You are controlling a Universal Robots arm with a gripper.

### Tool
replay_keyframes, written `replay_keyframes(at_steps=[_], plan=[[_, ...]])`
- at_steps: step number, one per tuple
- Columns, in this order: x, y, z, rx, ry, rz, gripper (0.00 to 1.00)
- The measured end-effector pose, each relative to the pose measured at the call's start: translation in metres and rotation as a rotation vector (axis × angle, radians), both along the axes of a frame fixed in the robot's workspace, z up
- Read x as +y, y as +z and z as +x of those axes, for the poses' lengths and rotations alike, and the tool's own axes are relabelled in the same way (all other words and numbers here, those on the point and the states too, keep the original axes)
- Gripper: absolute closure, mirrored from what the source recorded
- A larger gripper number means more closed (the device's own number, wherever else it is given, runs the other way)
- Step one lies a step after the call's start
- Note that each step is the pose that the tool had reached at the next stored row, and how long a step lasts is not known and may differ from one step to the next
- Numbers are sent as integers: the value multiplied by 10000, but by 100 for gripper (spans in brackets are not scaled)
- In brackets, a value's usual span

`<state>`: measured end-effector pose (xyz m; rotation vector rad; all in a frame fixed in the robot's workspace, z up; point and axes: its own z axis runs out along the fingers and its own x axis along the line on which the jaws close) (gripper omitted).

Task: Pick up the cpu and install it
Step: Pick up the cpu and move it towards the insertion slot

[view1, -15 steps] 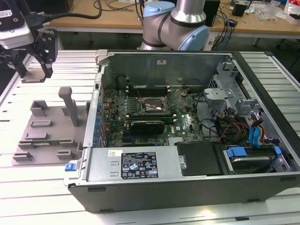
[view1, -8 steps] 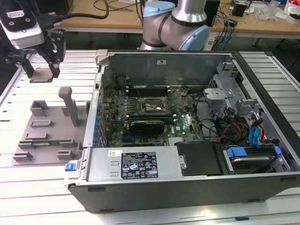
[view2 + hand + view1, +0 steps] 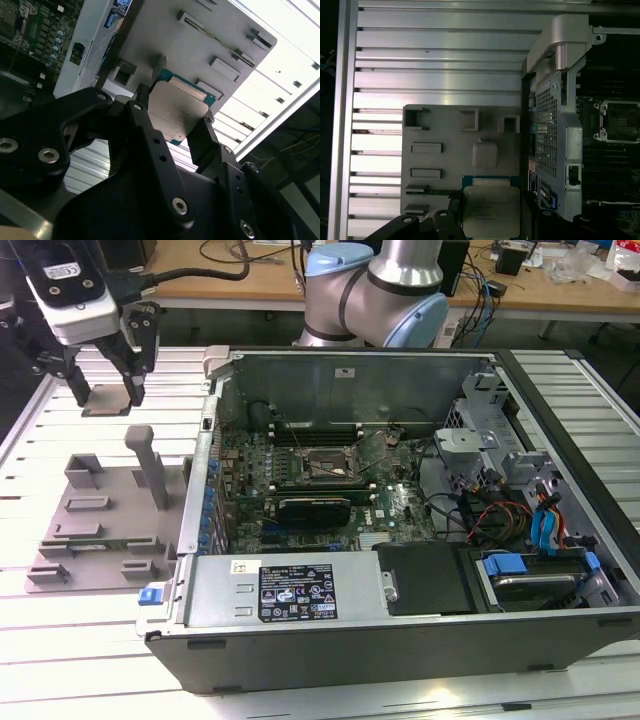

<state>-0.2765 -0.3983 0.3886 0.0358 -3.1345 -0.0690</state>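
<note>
The cpu is a flat square chip with a silver top. It hangs between the two black fingers of my gripper, which is shut on its opposite edges. This is at the exterior view's far left, above the slatted table and beyond the grey fixture plate. Both wrist views show the cpu held over the fixture plate. The open motherboard socket lies inside the computer case, well to the exterior view's right of the gripper.
The open computer case fills the middle and right, with its raised side wall between the gripper and the motherboard. An upright grey block stands on the fixture plate. The arm's base is behind the case.
</note>
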Motion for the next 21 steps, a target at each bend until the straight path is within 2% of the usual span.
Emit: replay_keyframes(at_steps=[10, 15, 21], plan=[[0, 0, 344, 0, 1, 0, 45], [0, 0, 575, -1, 0, 0, 45], [0, 0, 733, -1, 2, 0, 45]])
